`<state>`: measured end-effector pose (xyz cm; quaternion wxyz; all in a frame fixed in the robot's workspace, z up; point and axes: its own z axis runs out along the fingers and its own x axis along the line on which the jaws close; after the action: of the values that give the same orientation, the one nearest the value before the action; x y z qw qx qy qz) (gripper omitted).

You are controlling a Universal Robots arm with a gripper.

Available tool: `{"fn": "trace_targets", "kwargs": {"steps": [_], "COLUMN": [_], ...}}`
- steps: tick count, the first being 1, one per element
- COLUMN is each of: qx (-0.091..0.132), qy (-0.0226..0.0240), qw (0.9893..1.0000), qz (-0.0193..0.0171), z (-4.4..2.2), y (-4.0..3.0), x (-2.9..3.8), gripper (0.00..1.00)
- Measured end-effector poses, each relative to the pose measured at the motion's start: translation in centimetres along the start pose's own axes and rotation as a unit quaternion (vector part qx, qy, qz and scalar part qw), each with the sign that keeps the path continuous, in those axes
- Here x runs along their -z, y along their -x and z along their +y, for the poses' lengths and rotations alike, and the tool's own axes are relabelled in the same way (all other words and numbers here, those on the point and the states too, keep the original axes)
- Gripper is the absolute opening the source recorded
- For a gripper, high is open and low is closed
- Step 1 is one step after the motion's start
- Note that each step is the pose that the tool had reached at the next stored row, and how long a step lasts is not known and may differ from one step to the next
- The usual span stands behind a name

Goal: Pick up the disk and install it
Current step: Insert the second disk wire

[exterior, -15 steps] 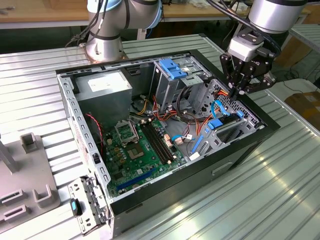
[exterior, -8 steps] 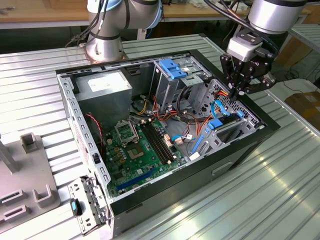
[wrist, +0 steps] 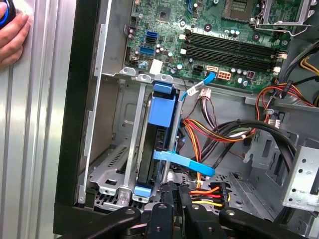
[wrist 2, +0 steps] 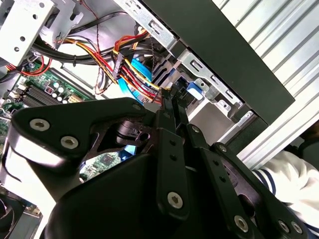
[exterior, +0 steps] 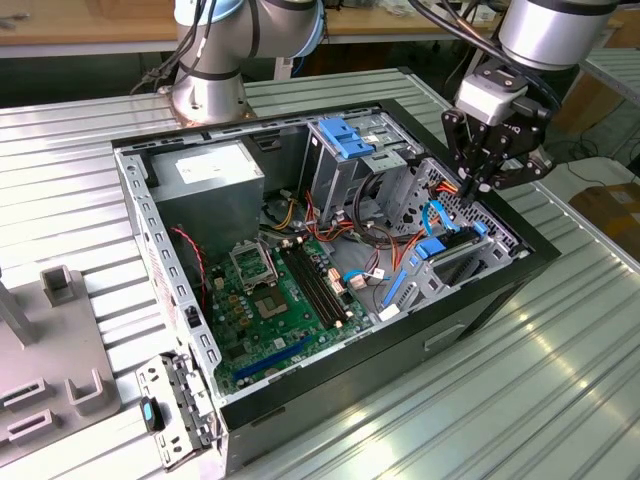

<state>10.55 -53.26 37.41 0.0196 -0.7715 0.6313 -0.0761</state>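
Note:
The disk (wrist: 152, 149), a dark flat drive with bright blue rails and a blue tab, stands on edge in the metal drive cage (wrist: 112, 164) at the front corner of the open computer case (exterior: 420, 340). In the exterior view the disk (exterior: 452, 252) lies low in the case at the exterior view's right. My gripper (exterior: 476, 186) hangs just above that cage, its black fingers pressed together. In both wrist views the gripper (wrist: 174, 193) (wrist 2: 170, 97) points down close to the disk's near end, shut, with a black cable plug at its fingertips. A blue flat cable (wrist: 183, 163) crosses the disk.
Red, yellow and black cables (wrist: 219, 134) bundle beside the cage. The green motherboard (exterior: 275, 300), a grey power supply (exterior: 205, 172) and a paler blue bracket (exterior: 345, 140) fill the case. A person's hand (wrist: 11, 31) rests on the ribbed table (exterior: 540, 400); a sleeve (wrist 2: 294, 174) is close by.

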Motion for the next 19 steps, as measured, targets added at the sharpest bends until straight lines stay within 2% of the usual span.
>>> {"fn": "trace_targets", "kwargs": {"steps": [12, 14, 18, 19], "qx": [0.000, -0.011, -0.018, -0.019], "qy": [0.0000, 0.0010, 0.0017, 0.0013], "qw": [1.0000, 0.9999, 0.9998, 0.9998], "qz": [0.0000, 0.0014, 0.0023, -0.0006], "z": [0.02, 0.13, 0.29, 0.33], "y": [-0.04, -0.32, -0.94, -1.13], "x": [-0.05, -0.46, -0.73, -0.75], "gripper": [0.16, 0.16, 0.16, 0.16]}}
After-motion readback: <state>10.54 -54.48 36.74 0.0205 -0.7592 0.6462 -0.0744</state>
